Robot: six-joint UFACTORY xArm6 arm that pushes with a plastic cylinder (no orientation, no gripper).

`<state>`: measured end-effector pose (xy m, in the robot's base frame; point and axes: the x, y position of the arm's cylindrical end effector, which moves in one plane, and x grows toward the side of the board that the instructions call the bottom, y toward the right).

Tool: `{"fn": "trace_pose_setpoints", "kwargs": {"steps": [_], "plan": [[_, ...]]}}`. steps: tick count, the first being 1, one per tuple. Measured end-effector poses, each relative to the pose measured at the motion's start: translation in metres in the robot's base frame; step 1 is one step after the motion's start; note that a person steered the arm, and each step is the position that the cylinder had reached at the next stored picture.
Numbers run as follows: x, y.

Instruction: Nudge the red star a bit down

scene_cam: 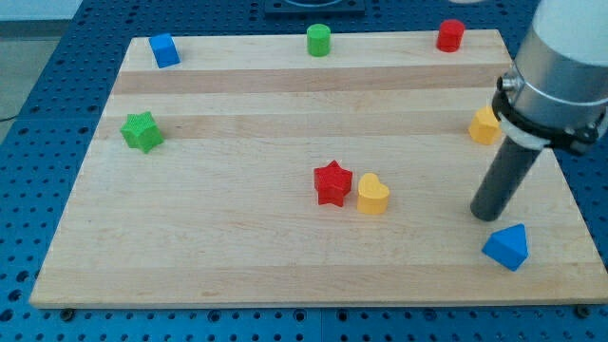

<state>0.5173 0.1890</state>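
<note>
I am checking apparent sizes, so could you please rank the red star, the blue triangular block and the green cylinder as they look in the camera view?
1. Blue triangular block, though it lies nearest the view's bottom.
2. Red star, only slightly smaller; that ranking is unsure.
3. Green cylinder, smallest, but farthest up the view.

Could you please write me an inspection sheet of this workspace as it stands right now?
Surface: wooden board lying on a blue perforated base.
Job's things: red star near the board's middle, close to the yellow heart on its right in the view.
Clutter: blue block, green cylinder and red cylinder along the view's top; green star at the left; yellow block partly behind the arm; blue block at lower right.
Grippers: none; my tip sits well right of the red star, just above the lower blue block.
Cables: a thin dark one at the view's left edge.
Surroundings: a dark object at the top edge, unclear.
</note>
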Motion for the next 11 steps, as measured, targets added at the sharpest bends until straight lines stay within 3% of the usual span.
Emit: {"fn": "trace_pose_setpoints", "kwargs": {"steps": [2,3,5,9,11], "plan": [[-0.066,-0.044],[-0.074,-0.071],[-0.074,-0.077],[-0.067,-0.17],[-0.031,-0.181]]}}
